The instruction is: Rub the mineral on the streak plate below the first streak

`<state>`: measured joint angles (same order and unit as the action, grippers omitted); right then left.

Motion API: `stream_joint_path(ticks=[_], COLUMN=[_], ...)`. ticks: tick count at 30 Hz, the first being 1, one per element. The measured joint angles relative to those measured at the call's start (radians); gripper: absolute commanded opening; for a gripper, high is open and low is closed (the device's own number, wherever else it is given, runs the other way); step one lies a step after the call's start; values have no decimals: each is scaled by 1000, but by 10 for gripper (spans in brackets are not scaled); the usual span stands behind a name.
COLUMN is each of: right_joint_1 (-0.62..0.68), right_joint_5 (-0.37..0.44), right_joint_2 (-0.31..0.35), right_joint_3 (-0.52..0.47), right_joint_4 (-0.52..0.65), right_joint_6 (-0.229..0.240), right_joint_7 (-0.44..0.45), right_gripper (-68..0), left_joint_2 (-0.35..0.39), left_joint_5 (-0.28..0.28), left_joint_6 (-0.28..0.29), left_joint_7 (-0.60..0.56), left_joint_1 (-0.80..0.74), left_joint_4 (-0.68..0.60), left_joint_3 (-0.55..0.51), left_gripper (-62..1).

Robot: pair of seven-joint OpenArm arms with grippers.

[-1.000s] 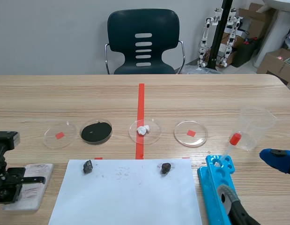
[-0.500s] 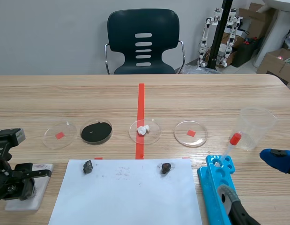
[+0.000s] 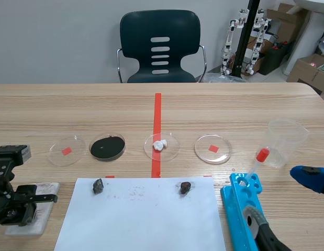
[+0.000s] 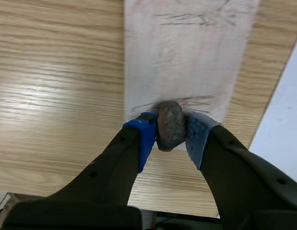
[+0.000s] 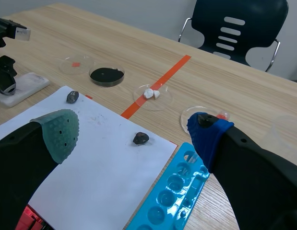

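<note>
My left gripper (image 4: 170, 136) is shut on a grey-brown mineral (image 4: 170, 123) and holds it down on the white streak plate (image 4: 186, 62). A reddish-brown streak (image 4: 198, 99) runs beside the mineral, and dark streaks (image 4: 196, 18) mark the plate's far end. In the scene view the left gripper (image 3: 18, 205) sits over the plate (image 3: 40, 209) at the table's near left. My right gripper (image 5: 134, 130) stands open and holds nothing, raised at the near right, with its blue pad (image 3: 308, 177) showing.
A white paper sheet (image 3: 141, 217) carries two dark minerals (image 3: 98, 185) (image 3: 185, 187). Beyond it stand several petri dishes, one with black powder (image 3: 107, 147) and one with white pieces (image 3: 161, 145). A plastic cup (image 3: 285, 141), a dropper (image 3: 256, 162) and a blue well tray (image 3: 240, 206) are at the right.
The left gripper slid to the right over the streak plate with the mineral, then came back a little toward the near edge. The right arm has kept still.
</note>
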<state>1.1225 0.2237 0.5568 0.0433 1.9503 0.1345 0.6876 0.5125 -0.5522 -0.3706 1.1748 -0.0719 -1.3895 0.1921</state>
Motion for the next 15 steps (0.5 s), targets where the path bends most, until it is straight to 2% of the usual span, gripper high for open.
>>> stream_joint_path(ticks=[2, 4, 7, 11, 15], right_joint_1=[0, 0, 0, 0, 0], right_joint_5=[0, 0, 0, 0, 0], right_joint_2=[0, 0, 0, 0, 0], right_joint_3=[0, 0, 0, 0, 0], right_joint_4=[0, 0, 0, 0, 0], right_joint_6=[0, 0, 0, 0, 0], right_joint_7=[0, 0, 0, 0, 0], right_gripper=[-201, -201, -201, -201, -201], left_joint_2=[0, 1, 3, 5, 18], left_joint_5=[33, 93, 103, 49, -46], left_joint_6=[-21, -29, -37, -40, -16], left_joint_7=[6, 23, 25, 9, -33], left_joint_1=[0, -2, -3, -3, -5], left_joint_4=[0, 0, 0, 0, 3], left_joint_3=[1, 2, 2, 2, 0], left_gripper=[-552, -552, -552, -552, -552])
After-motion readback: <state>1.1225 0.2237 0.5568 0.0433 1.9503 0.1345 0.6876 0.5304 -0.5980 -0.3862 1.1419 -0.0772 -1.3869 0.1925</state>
